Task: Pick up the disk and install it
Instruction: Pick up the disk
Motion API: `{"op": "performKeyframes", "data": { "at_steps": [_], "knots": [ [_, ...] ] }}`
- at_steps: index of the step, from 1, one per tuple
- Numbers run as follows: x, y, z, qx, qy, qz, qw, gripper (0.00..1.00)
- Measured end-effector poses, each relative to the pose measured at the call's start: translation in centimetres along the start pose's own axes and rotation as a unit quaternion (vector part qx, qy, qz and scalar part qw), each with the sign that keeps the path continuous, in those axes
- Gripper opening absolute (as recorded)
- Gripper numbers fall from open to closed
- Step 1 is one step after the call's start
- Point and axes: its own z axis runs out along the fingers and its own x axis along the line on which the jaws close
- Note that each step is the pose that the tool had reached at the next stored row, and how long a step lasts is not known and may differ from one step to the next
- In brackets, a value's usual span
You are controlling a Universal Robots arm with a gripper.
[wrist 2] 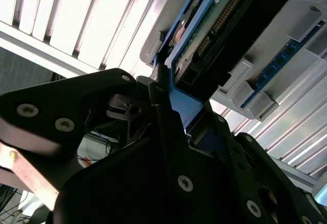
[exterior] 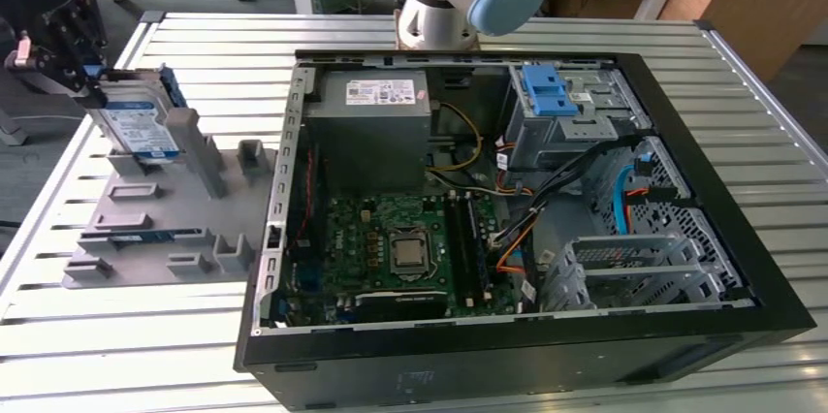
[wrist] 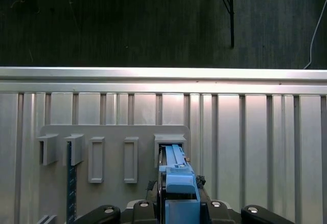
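the gripper [wrist 2: 181,113] sat closest to you in the second wrist view, its dark body across the near frame and its fingers [wrist 2: 157,99] pressed against the blue carrier frame [wrist 2: 185,106] of the disk [wrist 2: 219,22]. the first wrist view told the same story: the gripper [wrist: 178,203] was clamped on either side of the blue carrier frame [wrist: 180,183], with the disk [wrist: 173,155] running away from it into a slot [wrist: 170,141] of the grey holder [wrist: 117,134].

in the exterior view the disk [exterior: 136,127] stood upright on its edge at the far end of the grey holder [exterior: 155,214], close to the counter [exterior: 130,345] edge on the exterior view's left. the gripper [exterior: 80,54] held its upper end. you could not tell whether its lower end was seated in the slot or just clear of it.

judging from this, you were in the pick-up step: the grasp was made, and the install had not begun. the open computer case [exterior: 518,190] lay well apart, toward the middle of the counter, and the drive cage [exterior: 563,93] with its blue latch sat at the case's far side.

the next move, as i judged it, called for a straight pull along the slot, with no twist. a tilted pull could have jammed the carrier against the holder's walls or shifted it in the grip.
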Motion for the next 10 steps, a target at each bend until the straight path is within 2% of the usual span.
{"op": "performKeyframes", "data": {
  "at_steps": [10],
  "knots": [
    [0.00, 0.02, -0.53, 0.0002, 0.0000, 0.000, 1.0000, 0.36]
  ]
}}
